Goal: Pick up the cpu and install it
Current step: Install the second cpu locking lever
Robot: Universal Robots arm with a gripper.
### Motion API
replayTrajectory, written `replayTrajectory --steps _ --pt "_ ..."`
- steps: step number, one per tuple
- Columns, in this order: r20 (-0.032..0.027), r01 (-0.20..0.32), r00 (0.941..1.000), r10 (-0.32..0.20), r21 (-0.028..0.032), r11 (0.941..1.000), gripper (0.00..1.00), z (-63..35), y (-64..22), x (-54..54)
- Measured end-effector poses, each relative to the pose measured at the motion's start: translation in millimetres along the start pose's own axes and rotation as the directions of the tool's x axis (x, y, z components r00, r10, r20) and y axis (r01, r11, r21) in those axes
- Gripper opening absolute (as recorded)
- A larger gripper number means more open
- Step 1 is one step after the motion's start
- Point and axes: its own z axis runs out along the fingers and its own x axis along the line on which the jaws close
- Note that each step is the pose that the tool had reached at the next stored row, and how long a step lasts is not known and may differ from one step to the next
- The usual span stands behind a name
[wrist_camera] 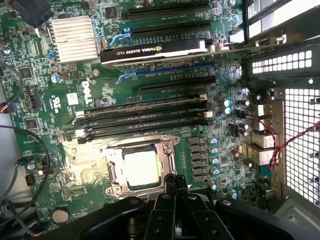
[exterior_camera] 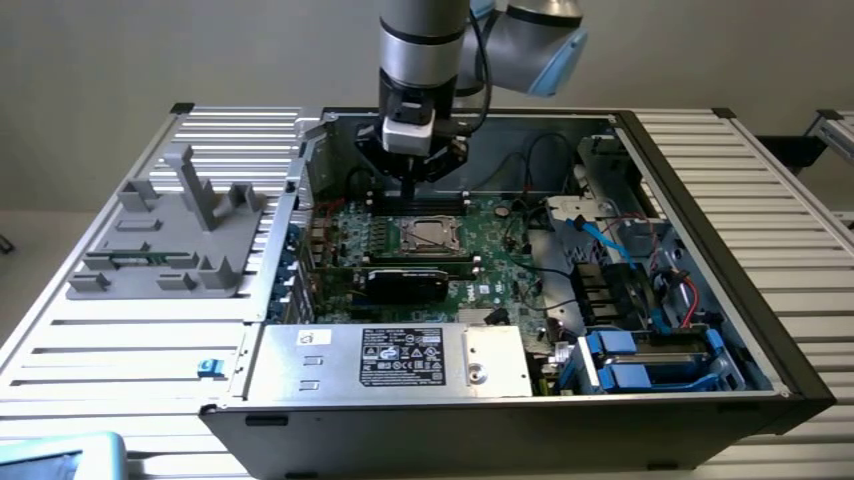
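Observation:
The cpu (wrist_camera: 141,169), a pale shiny square, lies flat inside the silver socket frame (wrist_camera: 167,150) on the green motherboard (wrist_camera: 75,100). In the exterior view the cpu (exterior_camera: 429,235) sits mid-board inside the open computer case (exterior_camera: 747,330). My gripper (wrist_camera: 176,183) is shut, its two dark fingertips pressed together with nothing between them, just off one edge of the socket frame. Seen from outside, the gripper (exterior_camera: 411,186) hangs over the board a little behind the socket, with the arm coming down from above.
A graphics card (wrist_camera: 155,50), a silver heatsink (wrist_camera: 74,37) and black memory slots (wrist_camera: 145,117) lie near the socket. A grey plastic fixture with upright posts (exterior_camera: 180,230) stands on the slatted table at the exterior view's left. Cables and drive bays (exterior_camera: 641,350) fill the case's right side.

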Motion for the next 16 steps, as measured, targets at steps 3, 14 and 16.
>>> replayTrajectory --steps 3,14,16 --pt "0.0059 0.004 1.0000 -0.004 0.0366 0.9993 0.12 -0.5 4.2 0.7" --pt "0.0258 0.009 0.9996 -0.014 0.1698 0.9854 0.12 -1.5 14.9 2.2" --pt "0.0290 0.010 0.9995 -0.016 0.1913 0.9815 0.12 -1.8 17.5 2.7"
